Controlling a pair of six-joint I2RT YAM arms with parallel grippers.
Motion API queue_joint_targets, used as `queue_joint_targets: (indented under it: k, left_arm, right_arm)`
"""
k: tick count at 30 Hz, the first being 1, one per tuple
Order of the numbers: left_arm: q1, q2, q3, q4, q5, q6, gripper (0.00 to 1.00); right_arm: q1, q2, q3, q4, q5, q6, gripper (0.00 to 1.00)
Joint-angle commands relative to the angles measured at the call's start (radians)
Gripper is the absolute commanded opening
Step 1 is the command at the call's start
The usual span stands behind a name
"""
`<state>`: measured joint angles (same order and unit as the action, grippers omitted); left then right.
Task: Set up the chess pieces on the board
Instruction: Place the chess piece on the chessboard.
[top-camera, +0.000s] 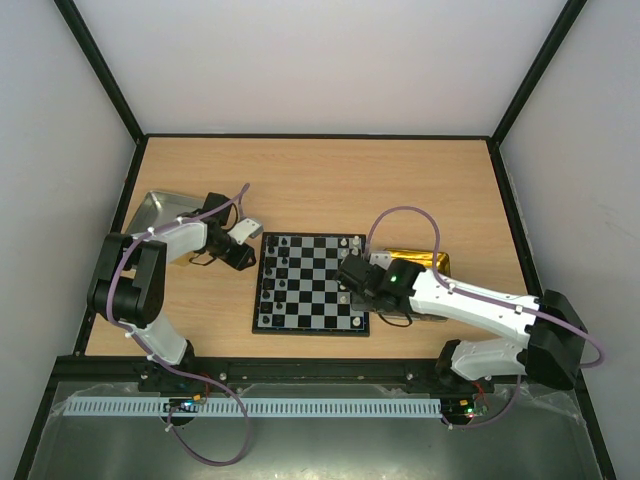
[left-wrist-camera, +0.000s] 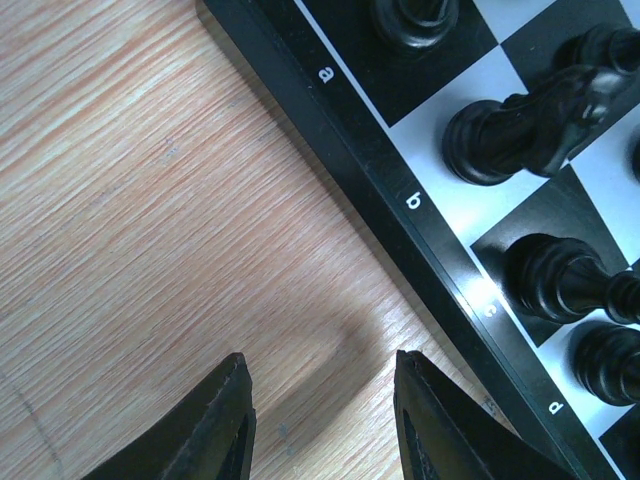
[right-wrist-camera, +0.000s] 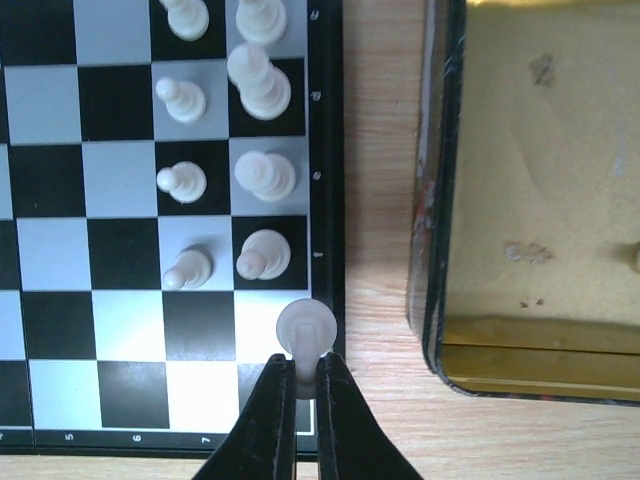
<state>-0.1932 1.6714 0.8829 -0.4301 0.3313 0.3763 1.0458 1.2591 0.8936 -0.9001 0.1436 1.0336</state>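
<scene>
At the right edge of the board, your right gripper pinches 1 white pawn over the rim. An empty pale square lies just beside it, toward the board's middle. Your left gripper hangs open and empty at the left edge.

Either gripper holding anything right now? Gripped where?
Right gripper pinches a white chess piece just below its round head. Left gripper is open, holding nothing.

1 board; 2 trays: silver tray, gold tray; 2 arms: left arm, right arm. Right wrist cam: 9 white pcs. Left wrist cam: min 5 black pcs.
</scene>
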Motion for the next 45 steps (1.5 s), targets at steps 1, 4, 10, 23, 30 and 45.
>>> queue_joint_targets:
  k: [1,4,10,23,30,45]
  left_arm:
    - [0.003,-0.005,-0.023,-0.049,-0.023,-0.005,0.4]
    - [0.004,-0.008,-0.024,-0.05,-0.023,-0.004,0.4]
    - [0.005,-0.01,-0.023,-0.052,-0.021,-0.004,0.4]
    - [0.006,-0.013,-0.025,-0.052,-0.023,-0.005,0.4]
    - [0.006,-0.011,-0.024,-0.052,-0.021,-0.005,0.4]
    - [0.006,-0.007,-0.025,-0.049,-0.022,-0.004,0.4]
  right_arm:
    - [0.025,0.015,-0.042,0.057,-0.045,0.034,0.02]
    - [0.037,0.032,-0.057,0.084,-0.065,0.038,0.02]
    - [0.053,0.058,-0.076,0.117,-0.075,0.042,0.02]
    - [0.053,0.109,-0.081,0.151,-0.028,0.039,0.02]
    - [0.053,0.132,-0.091,0.174,-0.038,0.04,0.02]
    - [0.053,0.143,-0.08,0.164,-0.05,0.031,0.17]
